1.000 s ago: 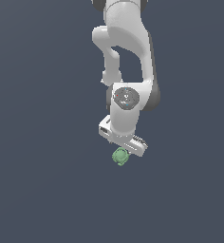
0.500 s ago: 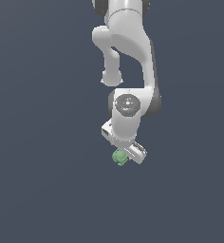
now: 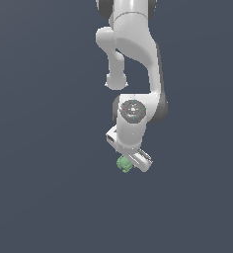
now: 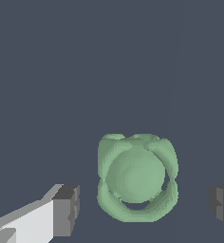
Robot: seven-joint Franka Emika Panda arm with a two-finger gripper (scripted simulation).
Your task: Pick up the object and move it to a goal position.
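The object (image 4: pixel 136 176) is a small pale green lumpy ball on the dark grey floor. In the wrist view it lies between my two fingertips, with a gap on each side. One finger (image 4: pixel 61 211) and the other finger (image 4: pixel 222 205) stand apart from it, so my gripper (image 4: pixel 142 209) is open and empty. In the exterior view the white arm hangs down over the object (image 3: pixel 123 164), which peeks out just below the gripper (image 3: pixel 130 160); the fingertips are hidden there by the hand.
The flat dark grey floor (image 3: pixel 44 197) surrounds the arm on all sides. No other object shows in either view.
The arm has lowered over the object, and the hand now covers more of it than one second ago. The object has not moved.
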